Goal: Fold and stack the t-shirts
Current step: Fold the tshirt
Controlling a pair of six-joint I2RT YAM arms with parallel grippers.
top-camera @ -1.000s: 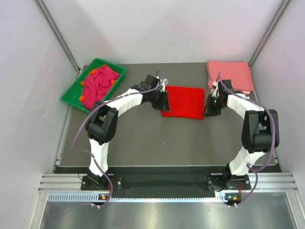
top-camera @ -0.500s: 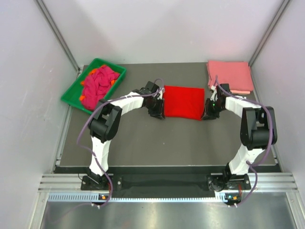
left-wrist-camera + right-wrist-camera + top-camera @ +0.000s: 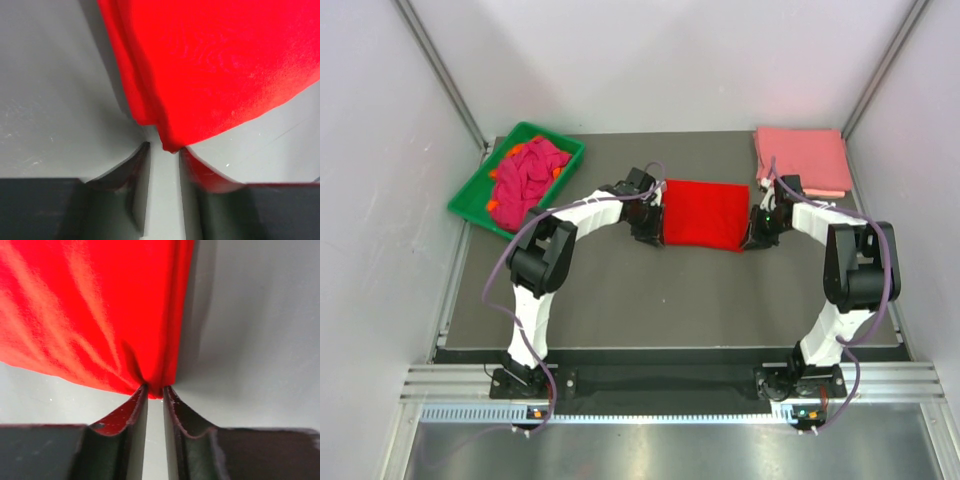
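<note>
seen from above, the fingertips are hidden. both arms reach low: the left gripper point(image 3: 165, 148) stands parted at a corner of the red t-shirt point(image 3: 210, 60), and the right gripper point(image 3: 155, 388) pinches another corner.

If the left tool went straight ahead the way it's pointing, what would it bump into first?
The red shirt. One corner of it sits right at the tips of the left tool, so it would most likely push into the shirt at once. Nothing else shows in between.
</note>
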